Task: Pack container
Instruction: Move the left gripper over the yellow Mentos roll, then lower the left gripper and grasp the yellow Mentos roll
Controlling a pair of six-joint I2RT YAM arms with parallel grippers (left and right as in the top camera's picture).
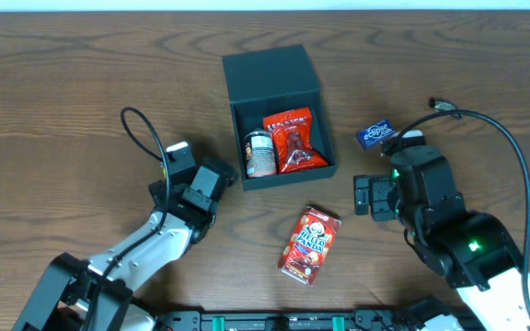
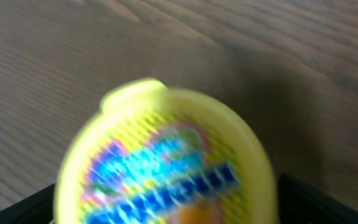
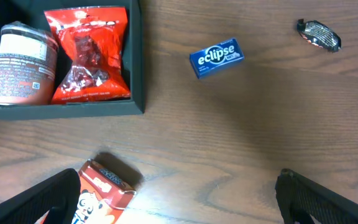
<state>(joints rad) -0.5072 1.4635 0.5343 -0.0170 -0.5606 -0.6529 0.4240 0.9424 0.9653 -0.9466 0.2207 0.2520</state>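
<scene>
The container (image 1: 279, 170) is a dark square box at the table's middle, its lid (image 1: 271, 74) lying open toward the far side. Inside lie a small can (image 1: 259, 153) and a red snack bag (image 1: 294, 140), also the can (image 3: 23, 62) and bag (image 3: 91, 53) in the right wrist view. My left gripper (image 1: 208, 184) hovers left of the box. A blurred yellow round cup (image 2: 166, 162) sits between its wide-apart fingers (image 2: 319, 202). My right gripper (image 1: 366, 195) is open over bare wood right of the box, with nothing between its fingers (image 3: 45, 199).
A red Hello Panda box (image 1: 310, 245) lies in front of the container, its end by my right gripper's left finger (image 3: 101, 186). A blue eclipse pack (image 1: 374, 134) lies right of the container. A small dark shiny piece (image 3: 319, 34) lies farther right.
</scene>
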